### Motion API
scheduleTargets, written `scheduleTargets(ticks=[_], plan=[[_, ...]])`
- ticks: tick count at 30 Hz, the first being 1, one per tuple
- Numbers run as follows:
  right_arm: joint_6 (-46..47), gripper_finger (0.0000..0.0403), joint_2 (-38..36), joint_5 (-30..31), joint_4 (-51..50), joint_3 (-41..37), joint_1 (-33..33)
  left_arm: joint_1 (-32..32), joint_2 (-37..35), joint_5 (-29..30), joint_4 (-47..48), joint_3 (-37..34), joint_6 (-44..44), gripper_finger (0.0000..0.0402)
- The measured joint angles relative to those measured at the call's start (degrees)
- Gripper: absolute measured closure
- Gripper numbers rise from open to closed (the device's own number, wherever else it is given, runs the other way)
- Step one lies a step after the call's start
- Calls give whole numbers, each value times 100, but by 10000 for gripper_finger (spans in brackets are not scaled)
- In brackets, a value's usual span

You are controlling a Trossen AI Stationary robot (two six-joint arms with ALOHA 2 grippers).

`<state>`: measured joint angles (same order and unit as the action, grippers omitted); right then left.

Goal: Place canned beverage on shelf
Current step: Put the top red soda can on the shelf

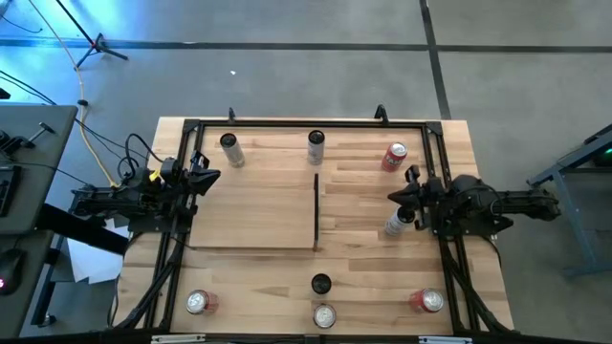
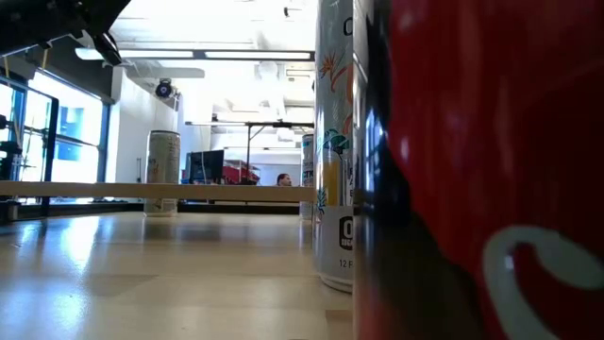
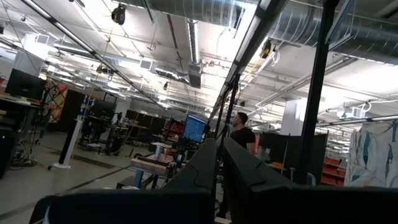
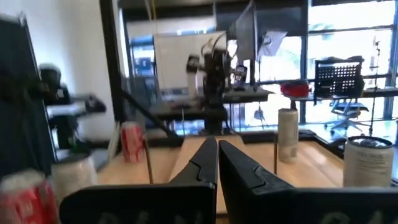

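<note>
Overhead: pale shelf (image 1: 253,210) lies flat mid-table w/ thin dark strip (image 1: 316,212) along its right edge; nothing on it yet. Left gripper (image 1: 206,179) waits at shelf's left edge, jaws pressed together, holding nothing; right gripper (image 1: 406,195) sits right of the strip, jaws also pressed together and empty. Nearest can (image 1: 398,224) stands just beside right gripper; red can (image 1: 394,157) farther back; more cans ring the shelf. Likely a rigid, smooth, slippery cylinder, weight unclear; best taken round mid-body, kept upright.
</note>
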<state>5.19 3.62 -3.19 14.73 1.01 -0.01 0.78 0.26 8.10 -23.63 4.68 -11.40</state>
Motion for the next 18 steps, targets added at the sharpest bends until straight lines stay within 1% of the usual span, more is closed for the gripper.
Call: scheduleTargets(ticks=[2,5,8,11,15,18], plan=[[328,402,0,-3,210,0,0,2,0,0,1,1,1,394],[567,402,1,59,367,1,0,0,-1,0,1,1,0,394],[1105,402,0,455,391,1,0,0,-1,0,1,-1,0,394],[1765,402,20,620,332,-1,0,0,0,0,1,0,0,394],[2054,402,17,687,419,-1,0,2,-1,0,3,-1,0,394],[2046,402,17,777,866,-1,0,0,1,0,3,1,2,394]])
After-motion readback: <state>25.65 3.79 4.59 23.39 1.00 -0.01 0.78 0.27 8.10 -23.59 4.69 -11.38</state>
